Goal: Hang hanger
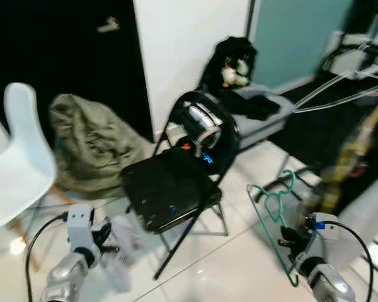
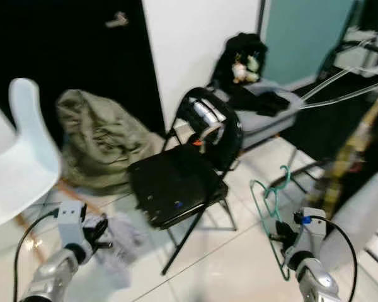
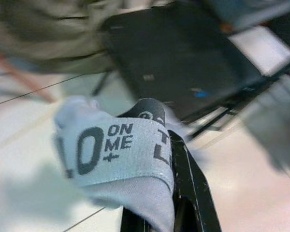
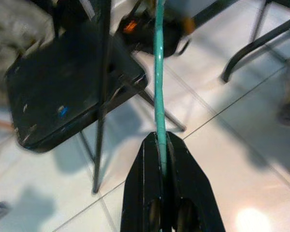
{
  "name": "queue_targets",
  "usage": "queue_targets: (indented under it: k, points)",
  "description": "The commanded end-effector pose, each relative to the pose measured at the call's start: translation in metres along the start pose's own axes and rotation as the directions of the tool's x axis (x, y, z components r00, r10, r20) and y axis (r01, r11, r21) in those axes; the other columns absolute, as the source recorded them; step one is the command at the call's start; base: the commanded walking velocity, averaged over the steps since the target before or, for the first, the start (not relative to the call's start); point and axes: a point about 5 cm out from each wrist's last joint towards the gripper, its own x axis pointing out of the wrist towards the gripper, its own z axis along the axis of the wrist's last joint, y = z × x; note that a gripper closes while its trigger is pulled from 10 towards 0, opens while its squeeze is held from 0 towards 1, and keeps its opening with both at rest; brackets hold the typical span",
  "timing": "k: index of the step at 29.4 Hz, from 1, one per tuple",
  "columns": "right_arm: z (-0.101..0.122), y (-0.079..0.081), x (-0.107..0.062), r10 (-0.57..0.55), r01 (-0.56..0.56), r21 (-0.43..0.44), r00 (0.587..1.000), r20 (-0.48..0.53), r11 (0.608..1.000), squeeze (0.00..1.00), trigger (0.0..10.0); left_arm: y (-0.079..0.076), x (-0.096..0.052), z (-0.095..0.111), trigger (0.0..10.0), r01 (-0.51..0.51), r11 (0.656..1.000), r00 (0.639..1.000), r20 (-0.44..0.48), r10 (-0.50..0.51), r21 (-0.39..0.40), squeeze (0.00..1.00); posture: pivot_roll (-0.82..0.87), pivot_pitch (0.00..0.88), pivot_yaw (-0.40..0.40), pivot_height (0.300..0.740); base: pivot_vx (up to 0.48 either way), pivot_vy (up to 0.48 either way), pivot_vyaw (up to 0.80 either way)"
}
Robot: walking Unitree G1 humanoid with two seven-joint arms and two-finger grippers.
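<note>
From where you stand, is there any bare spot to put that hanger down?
Yes: the tiled floor between the black chair and the right gripper, which holds the green hanger, is bare. The chair seat is bare too. Behind the chair it is crowded: an olive bag and a grey seat piled with dark things. The left gripper holds grey cloth.

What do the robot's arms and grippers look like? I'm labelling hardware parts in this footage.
Both arms are silver metal with rounded joints. Each wrist carries a pale boxy camera block, and a black cable loops from it back along the arm. The left gripper and right gripper each have two long black fingers that taper toward the tips. The right wrist block shows a small blue connector.
</note>
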Motion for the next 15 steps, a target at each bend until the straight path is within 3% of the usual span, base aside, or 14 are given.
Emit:
queue_targets:
  k: [1,15]
  points:
    - [0.0028,0.0000,0.0024,-0.001,0.001,-0.018,1.000,0.013,1.000,0.00,10.0,0.0009,0.0018,0.0007,10.0,-0.006,1.000,1.000,-0.009,0.006,0.014,0.00,-0.03,0.057,0.007,0.740,0.000,0.000,0.75]
    - [-0.0038,-0.0016,0.0059,-0.009,0.009,-0.009,1.000,-0.022,1.000,0.00,10.0,0.0006,0.0026,-0.0011,10.0,0.012,1.000,1.000,-0.017,-0.011,0.026,0.00,-0.08,0.043,-0.077,0.740,0.000,0.000,0.75]
